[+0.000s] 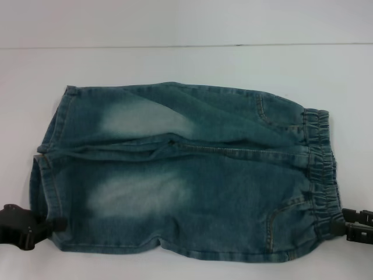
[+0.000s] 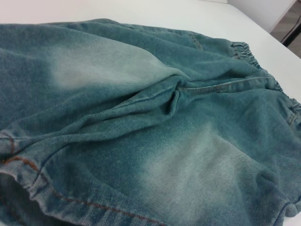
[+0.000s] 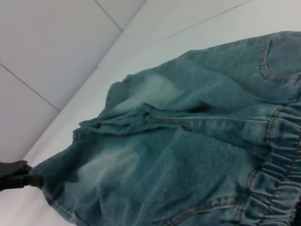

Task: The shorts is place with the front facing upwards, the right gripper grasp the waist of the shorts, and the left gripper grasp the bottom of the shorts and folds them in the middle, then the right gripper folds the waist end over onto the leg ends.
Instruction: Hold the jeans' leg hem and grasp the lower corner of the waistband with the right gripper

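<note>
The denim shorts (image 1: 186,175) lie flat on the white table (image 1: 186,29), front up, laid sideways so that the elastic waist (image 1: 319,169) sits toward the robot's right and the leg hems (image 1: 49,169) toward its left. That layout suits the job: each arm has its own end within reach. The left gripper (image 1: 51,224) is at the near corner of the lower leg hem, its black tip touching the fabric edge, and from here it looks clamped on the hem, though I can't be sure how firmly. The right gripper (image 1: 339,224) sits at the near corner of the waistband, right against the gathered elastic; whether its claw has closed on the cloth I cannot tell. Both are at the near edge, which I judge is meant to be lifted and carried over to the far edge, folding the shorts lengthwise. The cloth is still unfolded, a ridge bunched along the centre seam (image 1: 175,146).
</note>
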